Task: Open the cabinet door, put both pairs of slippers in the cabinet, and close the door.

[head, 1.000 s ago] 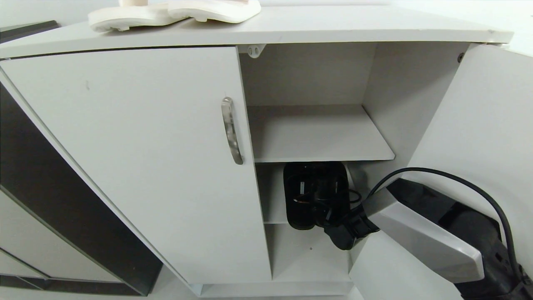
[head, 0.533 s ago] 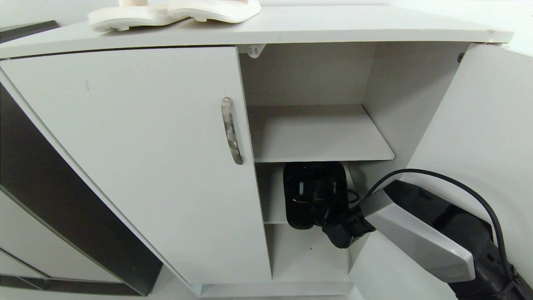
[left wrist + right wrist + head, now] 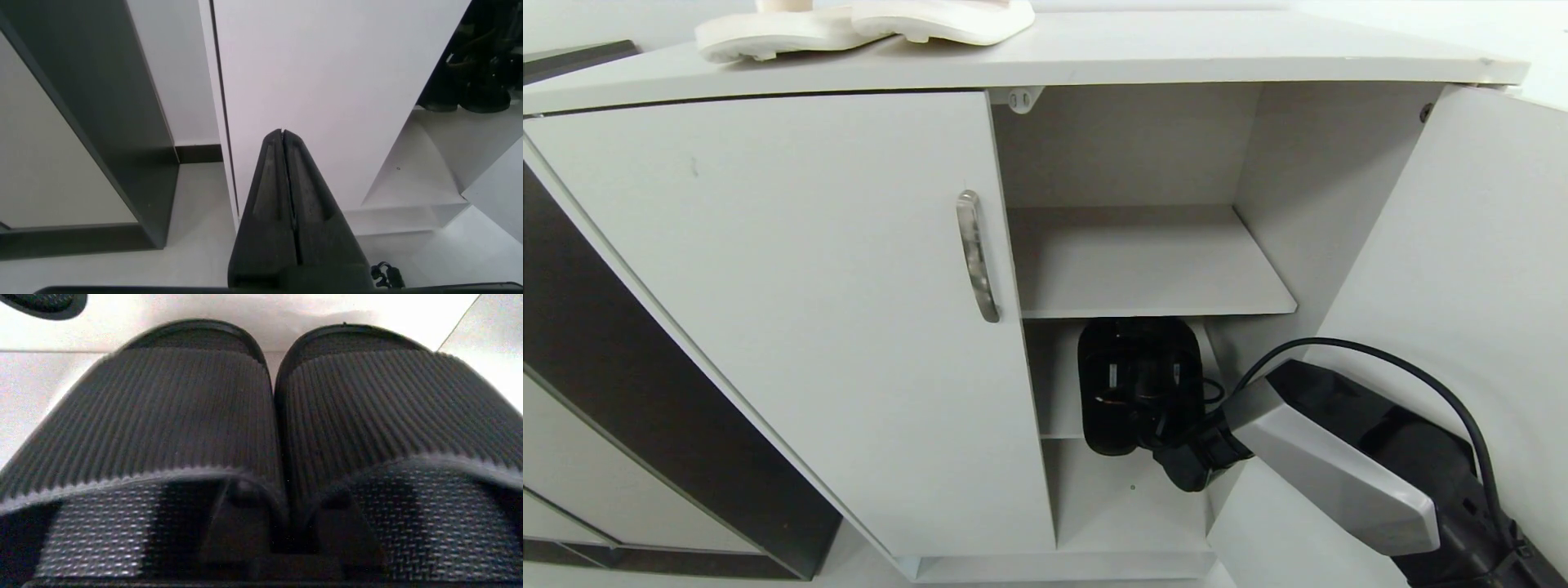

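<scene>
Low on the left, the left pincer [image 3: 282, 139] hangs with its jaws pressed flat together and nothing between them, in front of the shut white left-hand door [image 3: 792, 310] and near the floor. That door carries a curved brushed-metal handle [image 3: 976, 257] at its inner edge. Above it, on the top board of the white laminate cabinet [image 3: 1176, 53], lies the pair of cream-white foam slippers [image 3: 866, 28], untouched.

To the right, the compartment stands open. Its upper shelf [image 3: 1143, 261] is bare; on the lower shelf [image 3: 1055, 400] rests the pair of black ribbed rubber slippers [image 3: 1135, 384], side by side and touching. The right pincer [image 3: 1176, 449] appears clamped on the pair at the heel end. Their long axis runs straight back into the cabinet, toes away from the pincer, so letting go and drawing straight out towards the robot looks like the natural move. The open white right-hand door [image 3: 1470, 269] stands just beside that arm. For the cream pair, up and to the left, neither arm is close.
</scene>
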Robot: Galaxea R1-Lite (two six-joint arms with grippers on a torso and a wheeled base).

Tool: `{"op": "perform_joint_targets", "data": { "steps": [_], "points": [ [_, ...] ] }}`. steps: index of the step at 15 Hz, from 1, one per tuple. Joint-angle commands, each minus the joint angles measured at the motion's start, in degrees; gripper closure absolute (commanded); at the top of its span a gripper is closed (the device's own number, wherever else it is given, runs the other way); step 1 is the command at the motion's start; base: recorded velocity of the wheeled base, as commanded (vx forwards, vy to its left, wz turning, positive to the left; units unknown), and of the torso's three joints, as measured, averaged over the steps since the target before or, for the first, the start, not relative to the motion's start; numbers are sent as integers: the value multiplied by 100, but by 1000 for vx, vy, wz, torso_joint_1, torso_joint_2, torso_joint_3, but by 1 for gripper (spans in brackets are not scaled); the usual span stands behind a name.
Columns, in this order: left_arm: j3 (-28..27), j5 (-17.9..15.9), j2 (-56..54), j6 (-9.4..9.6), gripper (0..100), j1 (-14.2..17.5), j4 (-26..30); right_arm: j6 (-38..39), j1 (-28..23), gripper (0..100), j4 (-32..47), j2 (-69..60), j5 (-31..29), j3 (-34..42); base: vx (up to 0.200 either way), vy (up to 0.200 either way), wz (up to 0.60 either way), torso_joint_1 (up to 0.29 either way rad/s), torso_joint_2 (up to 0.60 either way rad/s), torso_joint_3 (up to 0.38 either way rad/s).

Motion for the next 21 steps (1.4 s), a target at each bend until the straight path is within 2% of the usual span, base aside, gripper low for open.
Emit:
{"op": "perform_joint_targets", "data": {
  "steps": [1, 6, 8, 10, 16, 19, 21],
  "points": [
    [0, 1, -1, 0, 100, 2, 0, 2, 3, 0, 0, 37, 2, 0, 0, 0, 0, 0, 0, 0],
    [0, 1, 8, 0, 100, 2, 0, -51, 21, 0, -18, -77, -7, 246, 0, 0, 0, 0, 0, 0],
    [0, 1, 8, 0, 100, -7, 0, -51, 91, 0, -106, -359, -15, 642, 0, 0, 0, 0, 0, 0],
    [0, -8, -1, 9, 100, 2, 0, -51, 302, 0, -378, -798, -51, 1363, 0, 0, 0, 0, 0, 0],
    [0, -8, 8, 18, 100, 2, 0, -51, 838, 0, -1899, -1668, -77, 3630, 0, 0, 0, 0, 0, 0],
    [0, -17, -1, 18, 100, 2, 0, -244, 847, 0, -2365, -1774, -77, 3806, 0, 0, 0, 0, 0, 0],
    [0, -17, 8, 18, 100, 2, 0, -288, 865, 0, -2382, -1853, -86, 3894, 0, 0, 0, 0, 0, 0]
  ]
}}
